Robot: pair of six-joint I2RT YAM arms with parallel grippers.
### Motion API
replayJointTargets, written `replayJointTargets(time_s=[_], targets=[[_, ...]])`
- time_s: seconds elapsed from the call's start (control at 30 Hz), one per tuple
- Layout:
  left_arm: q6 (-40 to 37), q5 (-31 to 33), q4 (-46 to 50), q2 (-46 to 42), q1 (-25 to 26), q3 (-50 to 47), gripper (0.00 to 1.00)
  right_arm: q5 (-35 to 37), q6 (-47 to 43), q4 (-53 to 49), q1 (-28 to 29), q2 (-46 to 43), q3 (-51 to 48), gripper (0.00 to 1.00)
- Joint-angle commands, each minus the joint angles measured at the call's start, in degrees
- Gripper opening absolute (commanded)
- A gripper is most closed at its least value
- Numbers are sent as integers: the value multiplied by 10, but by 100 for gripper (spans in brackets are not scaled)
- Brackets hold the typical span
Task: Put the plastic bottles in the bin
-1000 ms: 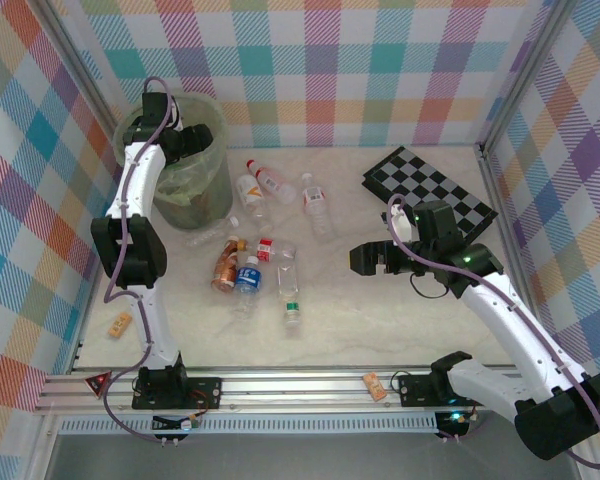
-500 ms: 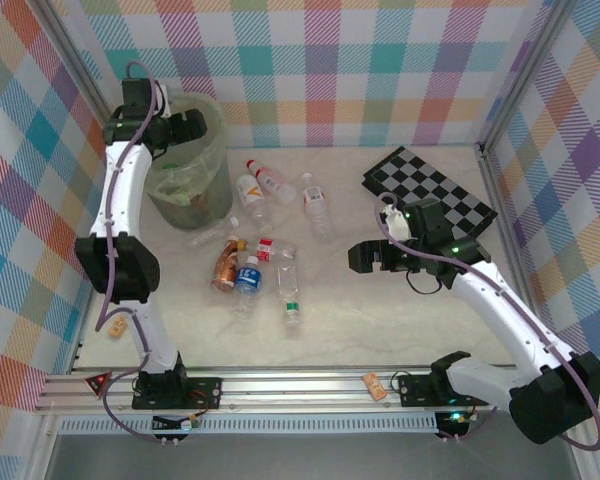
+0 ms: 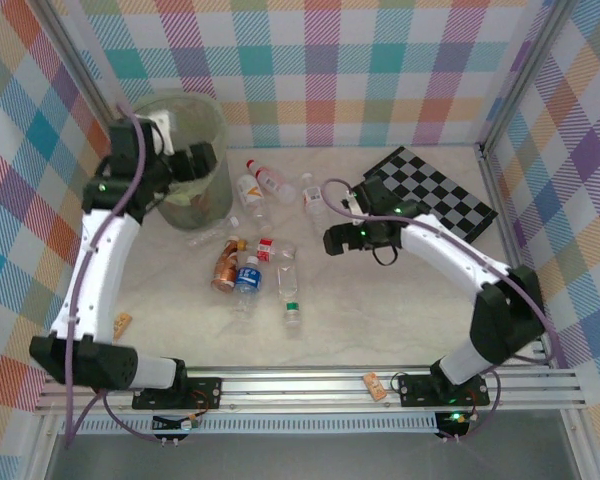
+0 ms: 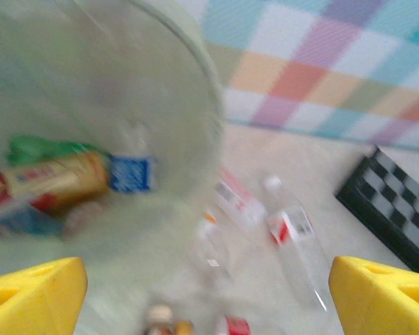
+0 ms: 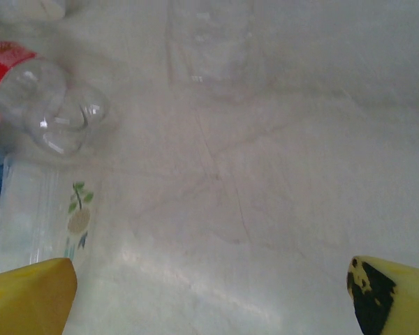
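While its yellow fingertips [image 4: 31, 293] stand spread wide with nothing between them, the left claw [image 3: 198, 160] hangs released and empty just above the bin [image 3: 180, 97], at the right side of its rim. Inside the bin, blurred in the left wrist view, bottles lie in a heap: an amber bottle [image 4: 63, 178] with a blue label, a green bottle [image 4: 35, 148] above it, and something red-labelled below.

Just right of the bin, loose bottles lie flat on the table [image 3: 380, 320]. Three clear ones [image 3: 270, 181] with red or orange labels lie level with the bin's base. Nearer the arms are a brown bottle [image 3: 226, 266], a blue-labelled bottle [image 3: 247, 278] touching it, and a green-capped bottle [image 3: 292, 300].

Well right of the bin, beyond that scatter, the right claw [image 3: 332, 240] hangs low over bare table, its fingers wide apart and gripping nothing. Its wrist view shows a clear red-labelled bottle [image 5: 21, 87] off to one side. Farther from the bin lies a checkerboard [image 3: 430, 190].
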State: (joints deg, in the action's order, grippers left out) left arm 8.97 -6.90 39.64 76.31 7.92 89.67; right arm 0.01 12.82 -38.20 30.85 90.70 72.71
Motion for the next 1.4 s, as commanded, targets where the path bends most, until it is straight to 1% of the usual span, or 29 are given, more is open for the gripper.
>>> replayJointTargets(time_s=[0.0,0.1,0.23,0.3,0.37,0.43,0.53,0.67,0.87,1.0,1.1,1.17,1.23,1.33,1.37], targets=[[47,15,-38,-64,57,-84,90,24,-2,0,8,58,58,99],[93,17,-72,-123,103,-165,90,22,-7,-6,20,123,117,99],[143,19,-90,-166,155,-244,90,19,-10,-22,27,204,195,99],[174,-3,-106,-177,177,-286,91,36,-11,-35,27,243,235,99],[206,-23,-127,-191,188,-326,92,52,-11,-42,28,275,267,99],[236,-30,-153,-207,195,-367,92,70,-12,-54,28,306,300,99],[271,-23,-182,-236,198,-418,92,97,-10,-78,28,348,347,99],[303,-15,-221,-262,200,-463,92,119,-4,-84,27,388,376,99],[308,-2,-232,-266,201,-465,92,124,8,-84,27,401,373,87],[302,3,-232,-253,201,-456,92,114,13,-59,27,388,345,75],[303,1,-232,-243,201,-455,92,119,15,-63,27,387,343,71],[308,-1,-257,-238,201,-455,92,123,12,-61,27,381,338,66],[313,0,-264,-233,200,-455,92,129,10,-59,28,372,331,64],[319,4,-273,-222,200,-451,92,133,6,-53,28,352,318,56],[320,2,-276,-219,199,-448,92,132,4,-47,27,344,311,52]])
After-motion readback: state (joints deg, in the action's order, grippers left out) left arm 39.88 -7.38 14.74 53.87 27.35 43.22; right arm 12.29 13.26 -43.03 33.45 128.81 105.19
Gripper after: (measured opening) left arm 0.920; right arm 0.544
